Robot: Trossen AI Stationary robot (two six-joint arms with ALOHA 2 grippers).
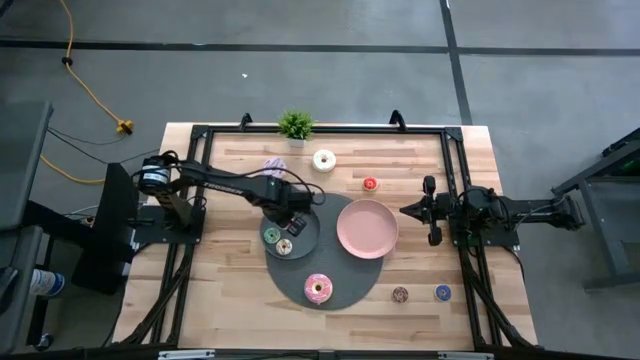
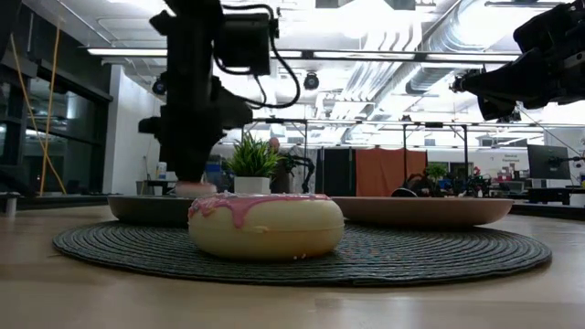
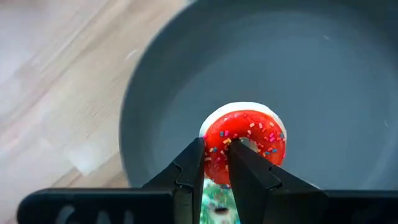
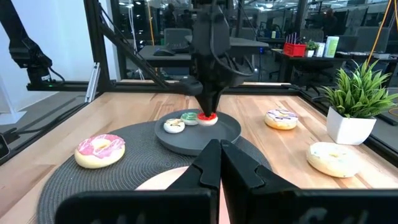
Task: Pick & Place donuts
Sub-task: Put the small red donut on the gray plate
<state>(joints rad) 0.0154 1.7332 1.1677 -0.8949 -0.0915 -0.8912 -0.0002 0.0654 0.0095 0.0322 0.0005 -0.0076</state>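
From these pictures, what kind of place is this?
Probably a robotics lab in an open workshop or office hall. A wooden table carries two arms on a black frame, exposed ducts run under the ceiling, and desks with monitors stand behind.

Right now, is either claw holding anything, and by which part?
The left claw pinches the red donut by one side of its ring, over the grey plate. The right claw is shut and empty.
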